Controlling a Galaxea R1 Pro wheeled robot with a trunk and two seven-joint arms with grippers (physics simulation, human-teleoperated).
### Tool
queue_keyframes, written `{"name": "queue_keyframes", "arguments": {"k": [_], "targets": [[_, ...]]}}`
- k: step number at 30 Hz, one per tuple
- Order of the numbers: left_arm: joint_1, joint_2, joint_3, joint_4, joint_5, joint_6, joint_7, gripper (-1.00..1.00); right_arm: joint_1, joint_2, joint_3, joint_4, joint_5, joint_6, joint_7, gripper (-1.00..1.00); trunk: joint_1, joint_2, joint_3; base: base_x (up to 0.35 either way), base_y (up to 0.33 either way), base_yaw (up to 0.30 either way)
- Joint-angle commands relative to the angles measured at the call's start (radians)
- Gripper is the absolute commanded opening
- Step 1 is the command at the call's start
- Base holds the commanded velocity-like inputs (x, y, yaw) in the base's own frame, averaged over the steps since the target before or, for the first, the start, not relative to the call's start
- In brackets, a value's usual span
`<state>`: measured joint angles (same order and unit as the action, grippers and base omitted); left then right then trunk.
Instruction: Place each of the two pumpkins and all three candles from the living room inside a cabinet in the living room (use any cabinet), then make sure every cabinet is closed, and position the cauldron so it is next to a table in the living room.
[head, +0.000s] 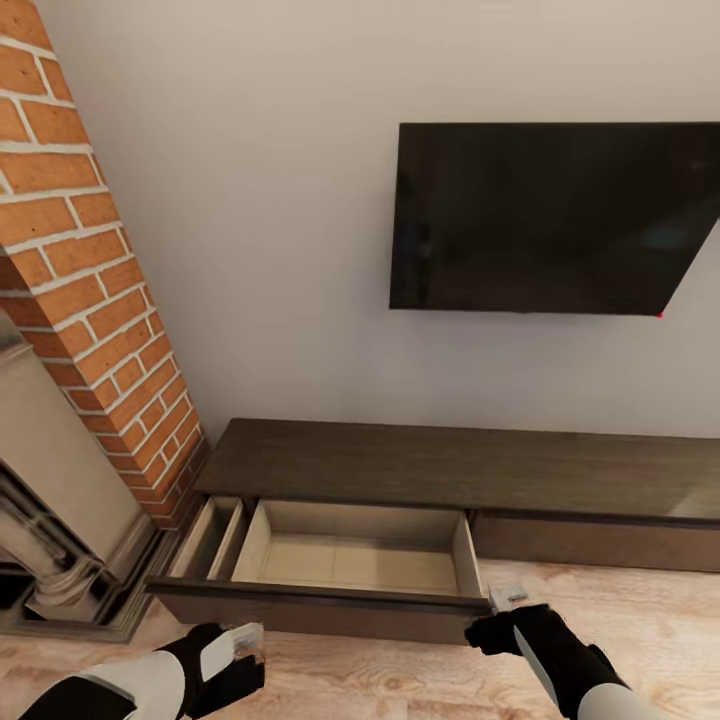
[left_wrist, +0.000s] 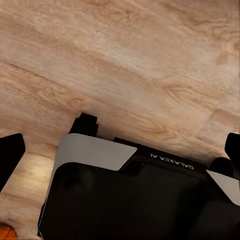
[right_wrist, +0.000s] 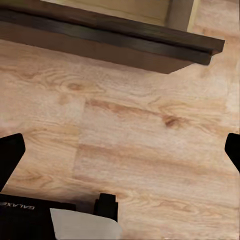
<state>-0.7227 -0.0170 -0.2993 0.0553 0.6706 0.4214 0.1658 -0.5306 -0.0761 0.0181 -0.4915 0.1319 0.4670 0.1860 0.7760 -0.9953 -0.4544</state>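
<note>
Cabinet (head: 460, 468): long low dark brown wood-grain unit against the pale wall, under the wall-mounted TV (head: 556, 215); its left end meets the red brick fireplace (head: 80, 270)
Drawer (head: 350, 560): the left one is pulled well out over the light wood plank floor (head: 640, 620); its pale interior is divided into a narrow left compartment and a wide right one; nothing lies in either; the drawer to its right sits flush
Drawer front, right wrist view: dark edge (right_wrist: 115, 40) crosses the far part of the frame, its corner overhanging the planks
Left gripper (head: 240, 650): low by the floor, in front of the drawer's left part, apart from it; in the left wrist view its dark fingertips (left_wrist: 10, 157) sit at opposite edges, spread wide, with nothing between them but floor and the robot's base (left_wrist: 130, 195)
Right gripper (head: 500, 615): just beside the drawer's front right corner; contact cannot be told; fingertips (right_wrist: 10, 155) wide apart, holding nothing
Orange sliver (left_wrist: 6, 232): at the left wrist view's corner; too little shows to name it
</note>
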Motion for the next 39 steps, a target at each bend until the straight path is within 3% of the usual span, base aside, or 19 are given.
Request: {"name": "queue_keyframes", "arguments": {"k": [1, 6, 11, 14, 17, 19, 22, 26, 30, 39], "targets": [[0.026, -0.002, -0.001, 0.000, 0.000, -0.010, 0.000, 1.00, 0.000, 0.000, 0.000, 0.046, 0.001, -0.006, 0.000, 1.00, -0.004, 0.007, 0.003, 0.000, 0.000, 0.000], [0.102, -0.004, -0.003, 0.000, 0.000, -0.082, 0.000, 1.00, 0.000, 0.003, 0.000, 0.191, 0.041, -0.052, -0.001, 1.00, -0.023, 0.042, 0.019, 0.000, 0.000, 0.000], [0.175, -0.005, -0.003, 0.001, 0.001, -0.143, 0.000, 1.00, 0.000, 0.006, 0.000, 0.389, 0.168, -0.197, -0.016, 1.00, -0.042, 0.077, 0.035, 0.000, 0.000, 0.000], [0.212, -0.006, -0.003, 0.000, 0.001, -0.163, 0.000, 1.00, 0.000, 0.006, -0.001, 0.481, 0.200, -0.282, -0.048, 1.00, -0.054, 0.098, 0.044, 0.000, 0.000, 0.000], [0.254, -0.006, -0.002, 0.001, 0.001, -0.214, 0.000, 1.00, 0.023, 0.005, -0.001, 0.528, 0.209, -0.369, -0.067, 1.00, -0.065, 0.119, 0.053, 0.000, 0.000, 0.000], [0.297, -0.005, -0.002, 0.001, 0.002, -0.294, 0.001, 1.00, 0.082, 0.006, -0.001, 0.542, 0.220, -0.457, -0.073, 1.00, -0.073, 0.133, 0.060, 0.000, 0.000, 0.000], [0.336, -0.004, -0.001, 0.001, 0.003, -0.350, 0.008, 1.00, 0.140, 0.010, -0.001, 0.546, 0.222, -0.538, -0.078, 1.00, -0.084, 0.154, 0.069, 0.000, 0.000, 0.000], [0.367, 0.003, 0.000, 0.001, 0.004, -0.371, 0.007, 1.00, 0.161, 0.015, -0.007, 0.546, 0.214, -0.573, -0.080, 1.00, -0.092, 0.168, 0.075, 0.000, 0.000, 0.048], [0.373, 0.006, 0.000, 0.000, 0.004, -0.374, 0.005, 1.00, 0.177, 0.039, -0.010, 0.551, 0.210, -0.579, -0.098, 1.00, -0.092, 0.168, 0.075, 0.000, 0.000, 0.256], [0.372, 0.004, 0.000, 0.000, 0.003, -0.374, 0.003, 1.00, 0.182, 0.042, -0.010, 0.551, 0.210, -0.580, -0.105, 1.00, -0.092, 0.168, 0.075, 0.000, 0.000, 0.288]]}}
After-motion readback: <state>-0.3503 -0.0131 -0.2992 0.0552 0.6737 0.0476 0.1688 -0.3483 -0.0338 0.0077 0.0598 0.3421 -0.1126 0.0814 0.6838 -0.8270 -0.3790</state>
